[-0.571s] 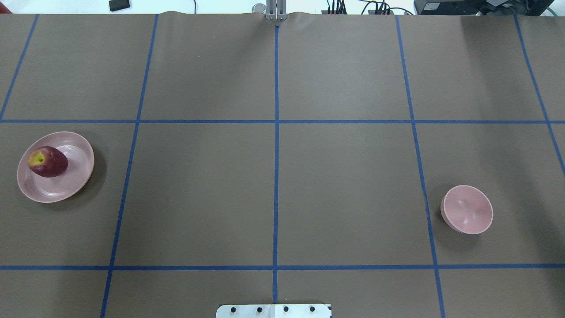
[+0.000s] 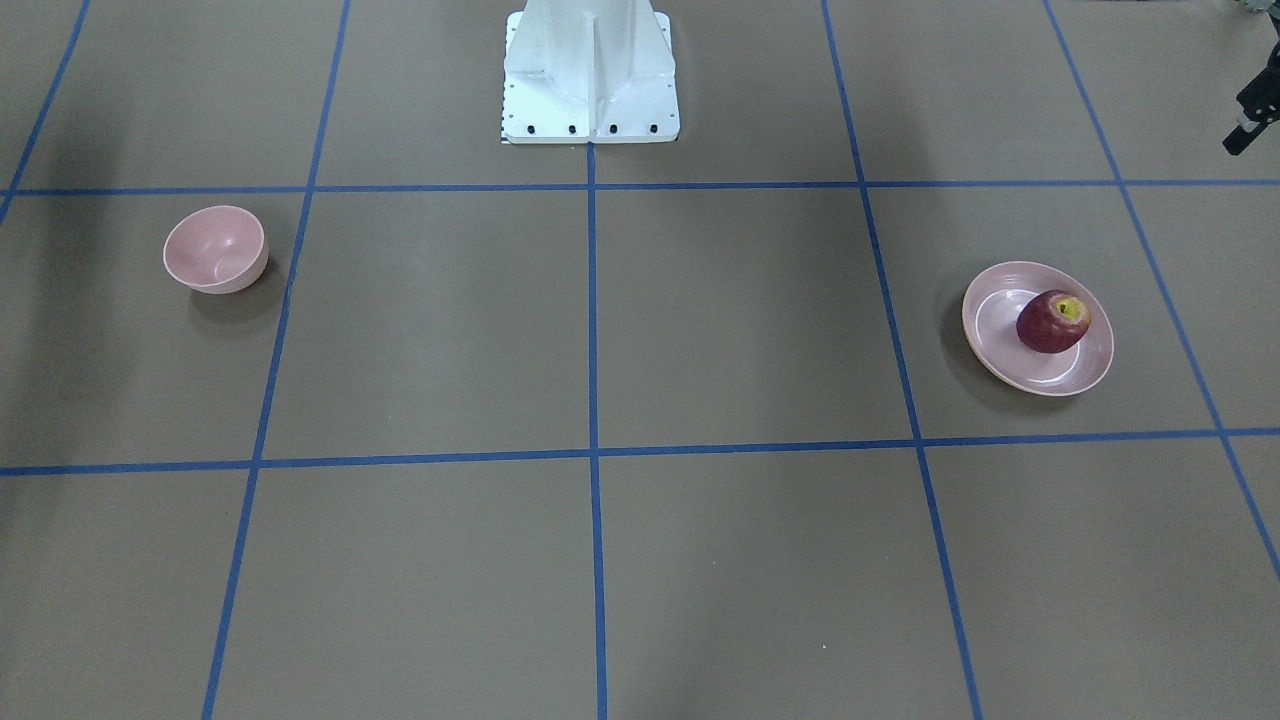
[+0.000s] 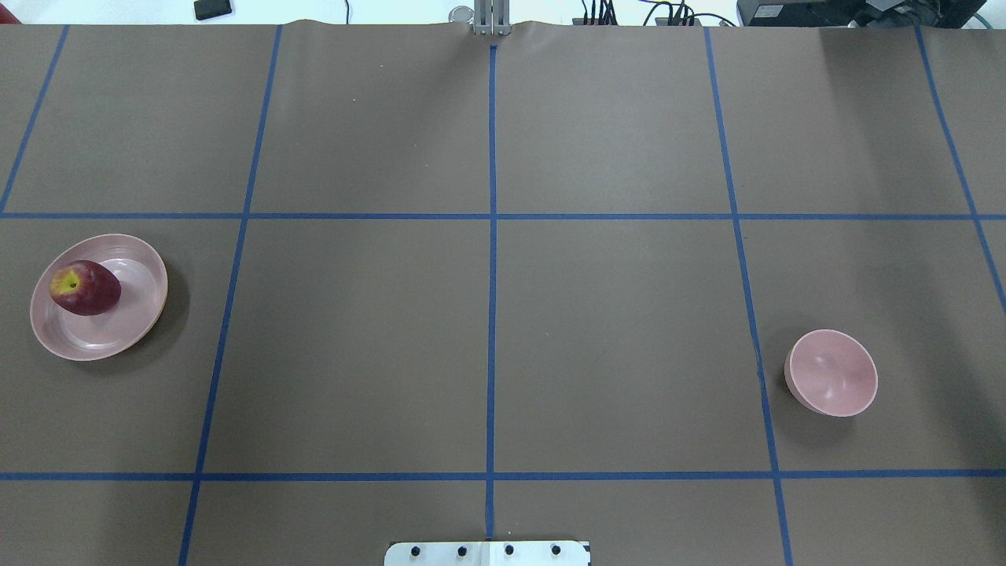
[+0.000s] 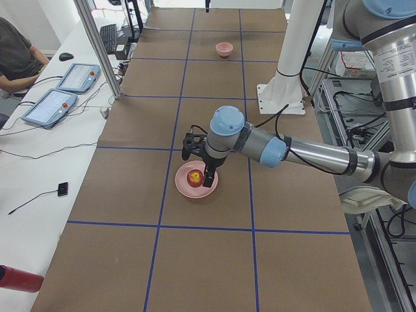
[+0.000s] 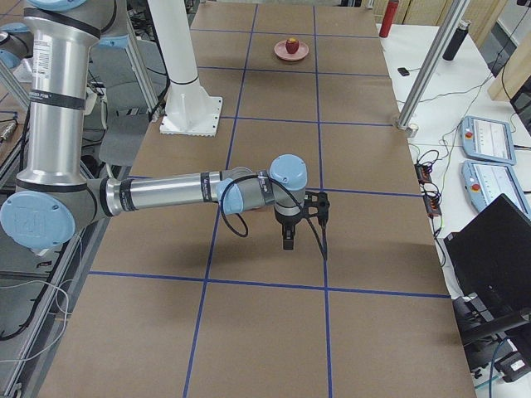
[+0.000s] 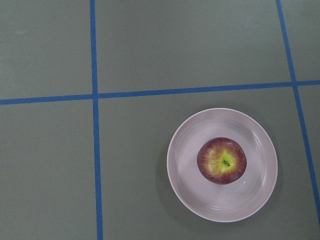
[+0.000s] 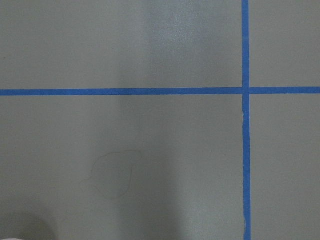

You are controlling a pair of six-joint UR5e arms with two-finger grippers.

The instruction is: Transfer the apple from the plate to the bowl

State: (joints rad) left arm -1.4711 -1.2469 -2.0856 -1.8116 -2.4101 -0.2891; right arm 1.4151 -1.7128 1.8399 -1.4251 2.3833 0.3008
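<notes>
Dark red apple (image 3: 85,288) rests on the shallow pink plate (image 3: 118,336), well apart from the upright bowl (image 3: 833,374).

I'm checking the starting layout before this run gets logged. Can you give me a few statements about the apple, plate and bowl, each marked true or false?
1. The apple rests on the plate. True.
2. The bowl has nothing in it. True.
3. The plate and the bowl stand touching each other. False: they are far apart, the plate on the robot's left side of the table and the bowl on its right.
4. The apple lies with its stem dimple facing down. False: the yellow-green stem dimple faces up in the left wrist view.
5. Something is gripping the apple. False: nothing touches it; it lies free on the plate.
</notes>
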